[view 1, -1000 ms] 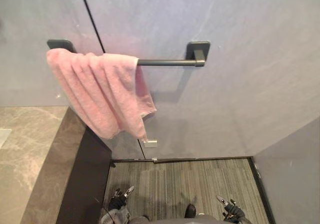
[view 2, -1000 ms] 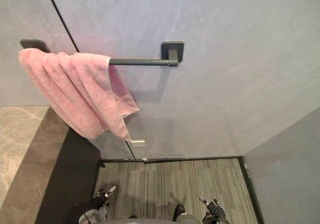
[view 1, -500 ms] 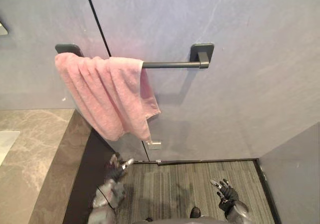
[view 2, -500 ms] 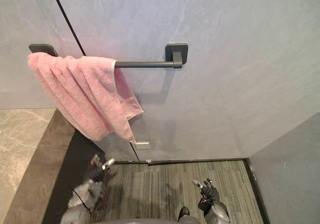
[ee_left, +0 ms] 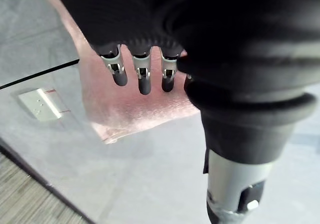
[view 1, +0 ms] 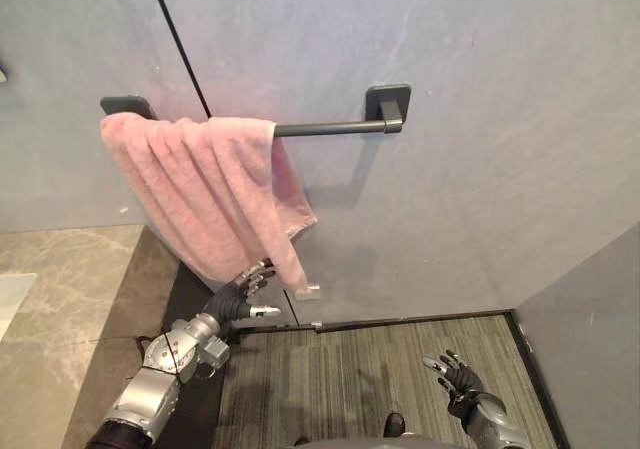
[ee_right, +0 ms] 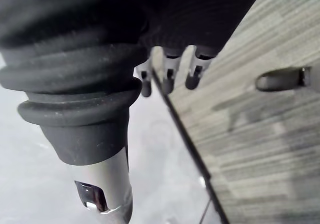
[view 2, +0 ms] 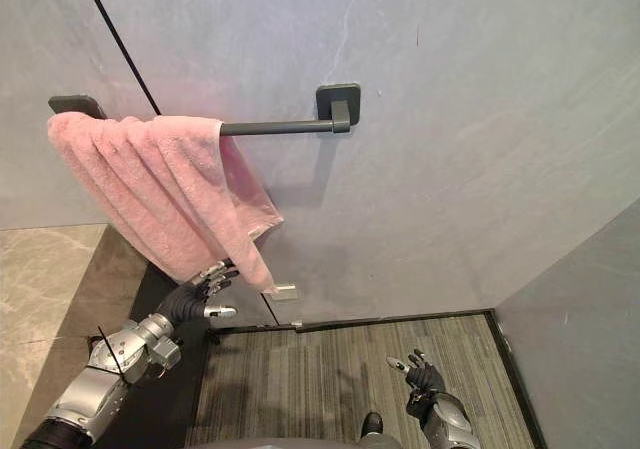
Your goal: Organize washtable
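A pink towel [view 1: 205, 189] hangs bunched over the left end of a dark towel bar [view 1: 330, 126] on the grey wall, its lower corner drooping to the right. My left hand [view 1: 243, 292] is raised just below that lower edge, fingers relaxed and spread, holding nothing. In the left wrist view the fingers [ee_left: 143, 77] point at the towel's hem [ee_left: 135, 114], a short gap off. My right hand [view 1: 455, 379] hangs low over the floor at the lower right, fingers loosely spread and empty.
A marble washtable top [view 1: 60, 299] with a dark side panel [view 1: 185, 299] stands at the left. A small metal plate [view 1: 307, 292] sits on the wall near the towel's corner. Striped grey flooring [view 1: 370, 369] lies below, with a grey partition [view 1: 600, 339] at the right.
My left arm has risen from floor level to just under the towel's lower edge. The right hand stayed low. The camera shifted slightly.
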